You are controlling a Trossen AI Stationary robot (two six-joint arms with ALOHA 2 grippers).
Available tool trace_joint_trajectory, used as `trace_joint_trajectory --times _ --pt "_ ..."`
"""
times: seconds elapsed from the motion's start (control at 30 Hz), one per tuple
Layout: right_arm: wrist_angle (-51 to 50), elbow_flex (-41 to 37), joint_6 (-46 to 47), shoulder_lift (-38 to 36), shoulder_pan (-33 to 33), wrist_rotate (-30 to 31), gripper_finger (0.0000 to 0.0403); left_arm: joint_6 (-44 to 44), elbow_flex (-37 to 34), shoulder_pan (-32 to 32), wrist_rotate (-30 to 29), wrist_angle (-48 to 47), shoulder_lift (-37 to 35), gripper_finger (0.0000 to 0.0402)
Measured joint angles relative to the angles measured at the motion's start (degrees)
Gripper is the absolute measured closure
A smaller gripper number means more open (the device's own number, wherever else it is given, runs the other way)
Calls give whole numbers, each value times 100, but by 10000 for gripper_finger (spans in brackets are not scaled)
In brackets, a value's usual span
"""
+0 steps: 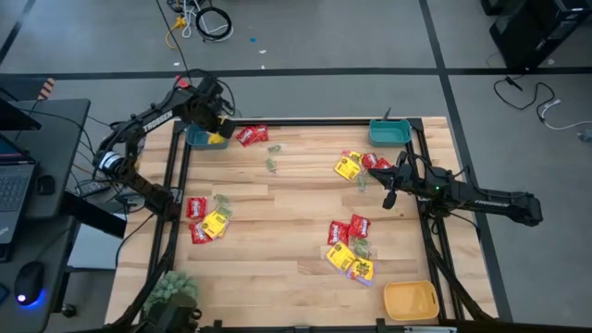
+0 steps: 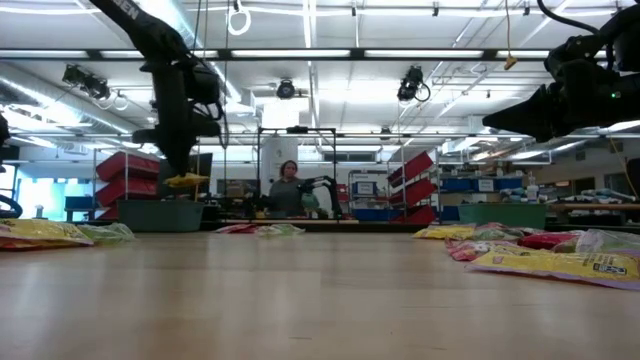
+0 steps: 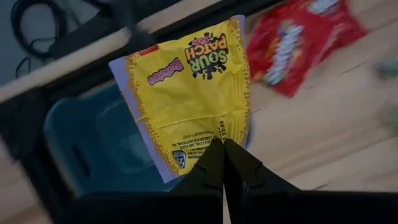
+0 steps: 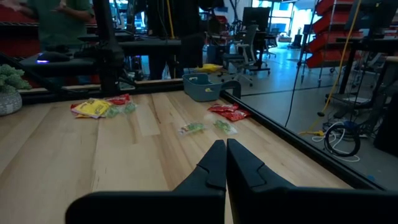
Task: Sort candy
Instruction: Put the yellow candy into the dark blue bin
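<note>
Your left gripper, clamped on a yellow candy packet, hangs apparently over the teal bin at the table's far-left corner; right gripper closed, empty.

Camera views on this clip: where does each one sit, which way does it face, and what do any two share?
High view: overhead, straight down; both arms, left gripper over the teal bin.
Low view: table height, level into the room; arms drop in from above.
Left wrist view: past shut fingers pinching a yellow packet.
Right wrist view: past the shut right gripper, across the table.
Shared: the yellow packet appears in high, low and left wrist views.
</note>
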State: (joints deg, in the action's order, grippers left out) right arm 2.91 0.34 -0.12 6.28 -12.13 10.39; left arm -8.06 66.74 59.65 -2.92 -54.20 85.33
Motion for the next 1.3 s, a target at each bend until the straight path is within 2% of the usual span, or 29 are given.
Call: trace_joint_trajectory --times 0.23,0.73,1.3 --pt "-1 0 0 1 -1 -1 403 -51 -547 296 -19 6 -329 401" --pt "0 0 -1 1 -1 -1 403 -438 -588 293 -13 432 -338 401" --pt "0 0 0 1 -2 -2 403 -661 -623 97 83 811 517 401"
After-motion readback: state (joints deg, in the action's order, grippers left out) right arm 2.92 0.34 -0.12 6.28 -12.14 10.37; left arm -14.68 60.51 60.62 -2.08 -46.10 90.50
